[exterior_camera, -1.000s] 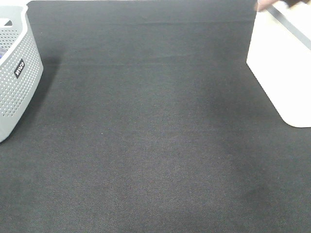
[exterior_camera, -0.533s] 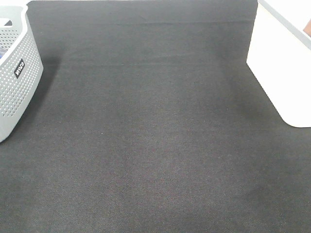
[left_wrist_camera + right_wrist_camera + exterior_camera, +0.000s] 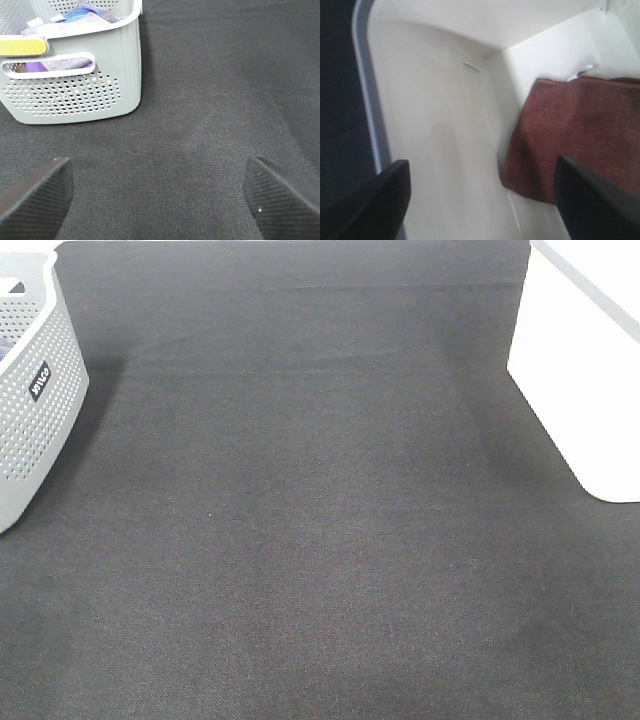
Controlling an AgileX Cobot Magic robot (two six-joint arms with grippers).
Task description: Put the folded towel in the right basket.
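Work surface: a black cloth mat (image 3: 320, 520) fills the high view. Its far edge runs straight across the top, and a faint crease line lies parallel to that edge.
Left boundary: a grey perforated basket (image 3: 30, 410) stands on the mat at the left edge of the high view, partly cropped. Its rounded corner faces the middle.
Right boundary: the white basket (image 3: 580, 370) stands at the right edge, also cropped. Its straight side wall ends in a rounded near corner.
Open room: an unbroken stretch of black cloth lies between the two baskets, which are well apart.
Folded towel (image 3: 570, 135): reddish-brown, lying flat on the floor inside the white basket. It sits close to a corner where two walls meet, and one folded edge faces the bare floor.
Basket rim (image 3: 367, 100): a grey band tops the white wall, with dark mat just outside it.
Right gripper (image 3: 481, 175): above the white basket's interior, fingers (image 3: 590, 200) spread wide. One is seen in front of the towel's near edge, and contact cannot be told.
Left gripper (image 3: 156, 185): well above the mat near the grey basket, fingers (image 3: 35, 195) spread wide with mat showing between them.
Grey basket contents: purple, blue and grey cloths (image 3: 80, 15). A handle slot (image 3: 50, 65) and a yellow label (image 3: 22, 46) mark the near wall.
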